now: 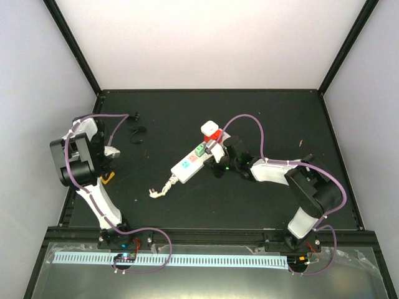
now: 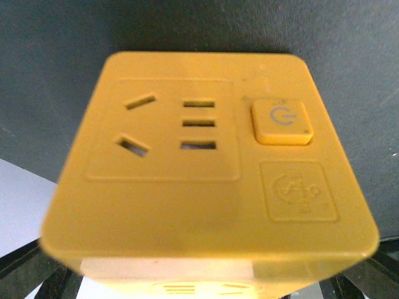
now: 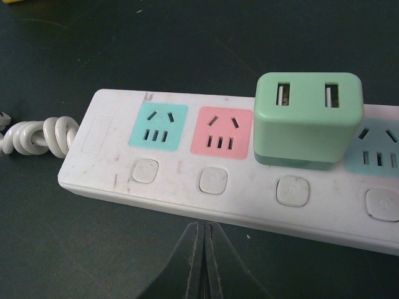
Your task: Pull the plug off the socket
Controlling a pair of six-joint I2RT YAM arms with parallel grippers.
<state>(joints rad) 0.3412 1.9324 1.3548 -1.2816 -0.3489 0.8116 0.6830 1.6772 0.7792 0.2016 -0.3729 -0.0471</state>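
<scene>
Fingers [image 3: 186,265] on the right gripper [image 3: 204,229] are pressed flat together with nothing between them, tips just off the long side of the socket [image 3: 206,187], by its pink outlet. We see that arm stretched low from the near right corner to the middle of the table [image 1: 280,118], where the strip lies diagonally. Up close the wrist view gives us the green plug [image 3: 308,118], two USB slots, fully seated, plus the coiled cord stub [image 3: 37,134]. The top view adds a red-and-white block [image 1: 212,129] at the strip's far end. The left gripper [image 1: 110,156] sits folded by the left edge. A yellow cube socket [image 2: 206,168] fills its camera, with the fingers showing at the bottom corners, spread wide on either side of it.
</scene>
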